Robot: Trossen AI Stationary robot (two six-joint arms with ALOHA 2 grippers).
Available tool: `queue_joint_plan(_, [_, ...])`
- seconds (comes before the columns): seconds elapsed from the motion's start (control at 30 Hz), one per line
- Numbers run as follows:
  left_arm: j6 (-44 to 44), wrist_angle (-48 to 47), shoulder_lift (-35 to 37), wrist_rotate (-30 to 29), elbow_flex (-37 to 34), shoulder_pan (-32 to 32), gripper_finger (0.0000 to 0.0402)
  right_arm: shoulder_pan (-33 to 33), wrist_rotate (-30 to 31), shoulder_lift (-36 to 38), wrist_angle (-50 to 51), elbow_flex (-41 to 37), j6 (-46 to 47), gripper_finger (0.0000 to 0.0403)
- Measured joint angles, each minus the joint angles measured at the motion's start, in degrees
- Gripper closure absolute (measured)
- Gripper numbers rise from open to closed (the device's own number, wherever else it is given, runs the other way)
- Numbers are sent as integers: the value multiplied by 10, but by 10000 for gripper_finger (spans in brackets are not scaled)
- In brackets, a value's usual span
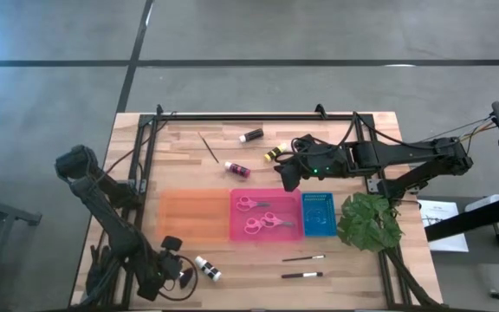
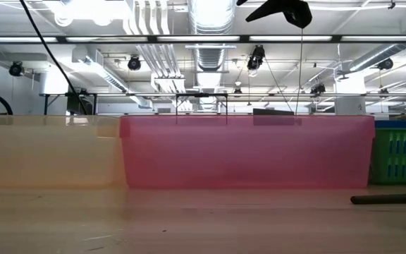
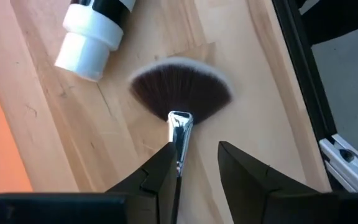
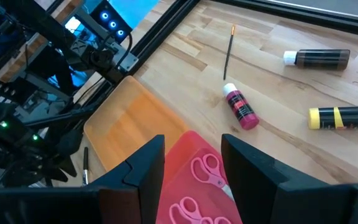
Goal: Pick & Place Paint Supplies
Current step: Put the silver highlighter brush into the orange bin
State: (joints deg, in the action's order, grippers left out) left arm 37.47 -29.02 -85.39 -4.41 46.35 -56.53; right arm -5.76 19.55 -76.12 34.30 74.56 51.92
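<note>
From above, you see the left gripper (image 1: 183, 279) low at the near left corner of the table (image 1: 189, 147), just beside a white-capped black paint bottle (image 1: 207, 268). The right gripper (image 1: 289, 178) hangs over the far edge of the pink tray (image 1: 265, 231), where two pink-handled scissors (image 1: 252, 204) lie. An orange tray (image 1: 193, 216) sits to one side of the pink one, a blue tray (image 1: 318, 214) to the other, and a leafy plant (image 1: 369, 222) stands beyond the blue. Behind the trays lie a pink bottle (image 1: 237, 169), a yellow bottle (image 1: 275, 152), a dark bottle (image 1: 251, 135) and a thin brush (image 1: 209, 146). Two more dark-handled brushes (image 1: 303, 257) lie near the front edge.

At table height, you face the pink tray's wall (image 2: 245, 152), the orange tray (image 2: 48, 152) on one side and the blue tray (image 2: 400, 155) on the other. The right gripper shows only as a dark shape at the top edge.

Through the left wrist camera, you see the left gripper's fingers (image 3: 160, 177) set either side of the silver ferrule of a fan brush (image 3: 180, 93). They stand apart above it, not gripping it. The fan of bristles lies flat on the wood, the white-capped bottle just beyond.

Through the right wrist camera, the right gripper's jaws stand apart, holding nothing, above the pink tray and its scissors. The pink, yellow and dark bottles and the thin brush lie on the wood beyond.
</note>
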Motion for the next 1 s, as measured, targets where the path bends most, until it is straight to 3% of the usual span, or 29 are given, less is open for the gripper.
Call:
queue_joint_plan(0.37, [3, 25, -1, -5, -18, 3, 277, 0, 1, 0, 16, 0, 6, 246])
queue_joint_plan(0.73, [15, 35, -67, -4, -10, 4, 277, 0, 1, 0, 19, 0, 9, 246])
queue_joint_plan(1.0, [25, 29, -75, -11, -12, 3, 277, 0, 1, -1, 20, 0, 9, 246])
